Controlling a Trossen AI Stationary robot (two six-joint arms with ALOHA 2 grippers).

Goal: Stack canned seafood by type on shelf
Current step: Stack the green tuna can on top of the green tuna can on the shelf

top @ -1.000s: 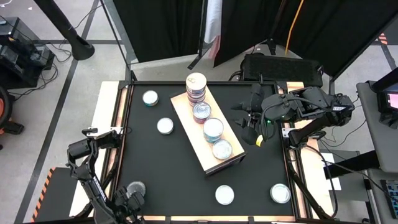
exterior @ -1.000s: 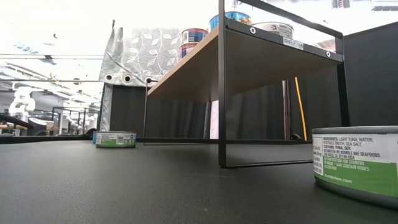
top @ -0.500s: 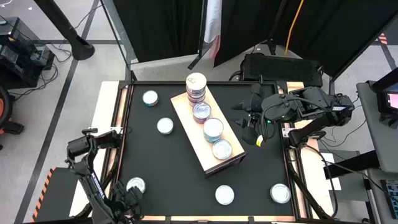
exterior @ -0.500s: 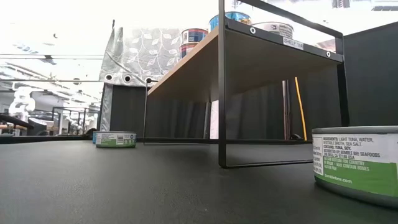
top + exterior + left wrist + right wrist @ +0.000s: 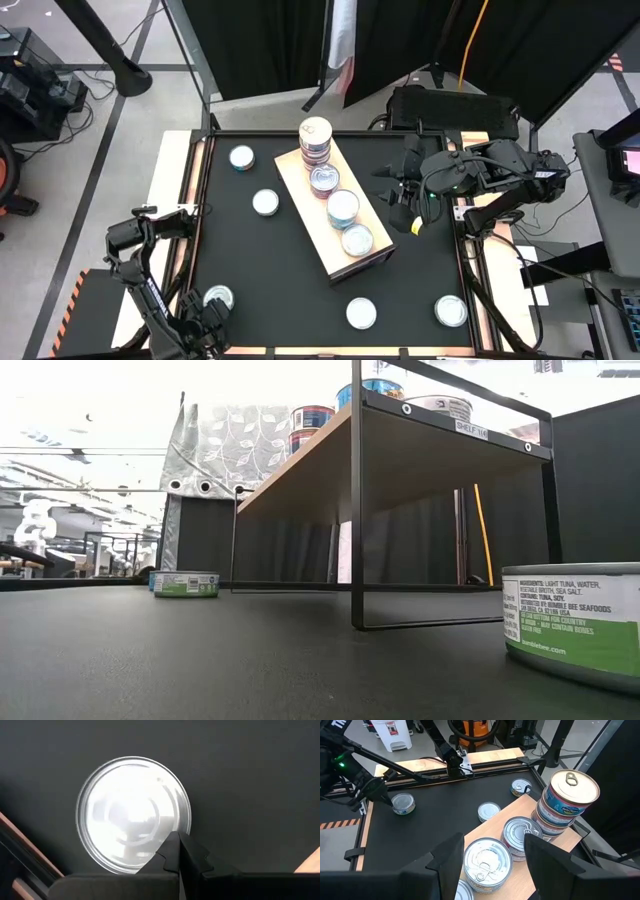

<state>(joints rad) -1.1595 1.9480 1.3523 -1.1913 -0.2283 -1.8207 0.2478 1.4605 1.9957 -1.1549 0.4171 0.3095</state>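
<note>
The shelf [image 5: 335, 215] is a pale wood board on a black frame in the middle of the table. A stack of tins [image 5: 315, 140] stands on its far end, and three single tins [image 5: 343, 208] follow in a row toward its near end. One loose tin [image 5: 218, 297] rests on its base at the near left corner. My left gripper [image 5: 205, 318], shut, points steeply down beside it, its tips [image 5: 179, 842] at the tin's rim [image 5: 170, 837]. My right gripper [image 5: 405, 205] hangs open and holds nothing, raised at the shelf's right side, and looks down on the shelf tins [image 5: 520, 832]. My left gripper's shut fingertips [image 5: 172, 851] overlap the near edge of the loose tin's silvery top [image 5: 132, 815], coming from above and slanting. I cannot tell whether they touch the tin or hover over it. The tin stands flat on the table.
More loose tins stand on the black tabletop: two at the far left [image 5: 242, 157] [image 5: 265, 202] and two near the front edge [image 5: 361, 313] [image 5: 451, 311]. A wooden rim [image 5: 190, 200] borders the table. In the low view a green-labelled tin [image 5: 575, 622] stands close by.
My left gripper, still shut, has drawn back a little toward the table's near edge. That has uncovered the top of the near-left tin, which was shaded under the gripper a second ago. The tin has stayed in place.
</note>
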